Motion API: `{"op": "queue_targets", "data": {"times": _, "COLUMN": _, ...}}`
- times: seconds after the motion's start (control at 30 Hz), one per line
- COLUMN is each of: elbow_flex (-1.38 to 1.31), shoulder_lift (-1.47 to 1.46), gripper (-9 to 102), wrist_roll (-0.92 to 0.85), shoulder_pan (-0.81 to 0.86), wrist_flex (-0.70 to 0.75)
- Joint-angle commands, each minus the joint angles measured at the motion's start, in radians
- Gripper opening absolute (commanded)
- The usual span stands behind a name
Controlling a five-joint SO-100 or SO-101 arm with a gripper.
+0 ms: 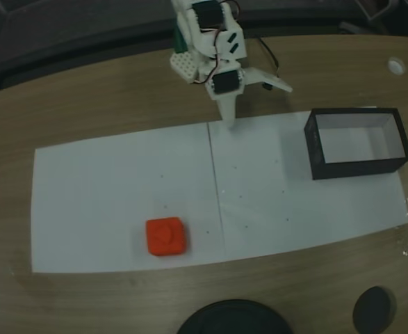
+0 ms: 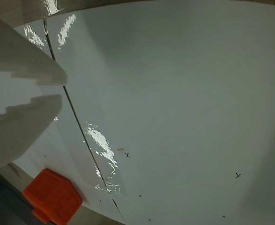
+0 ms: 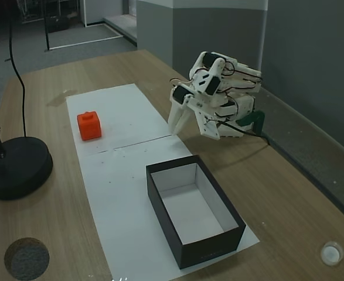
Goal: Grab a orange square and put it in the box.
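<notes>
While the arm sits folded near its base at twelve o'clock in a fixed view, the gripper (image 1: 229,120) hangs tip-down over the far edge of the white paper (image 1: 106,188), its fingers (image 2: 25,122) nearly closed on nothing. The orange square (image 1: 166,236) rests stud-up on the paper toward seven o'clock from the gripper, well apart from it. The box (image 1: 356,168) stands open-topped at about four o'clock, on the paper's other end. Nothing has been picked up, so the reach toward the block appears not yet begun; the paper likely marks the working area.
</notes>
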Motion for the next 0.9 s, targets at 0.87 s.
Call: {"op": "queue_targets", "data": {"times": 0.87, "elbow_flex": -0.137, "shoulder_lift": 0.023, "gripper": 23, "wrist_roll": 0.002, "shoulder_pan": 0.114, "wrist_flex": -0.411}}
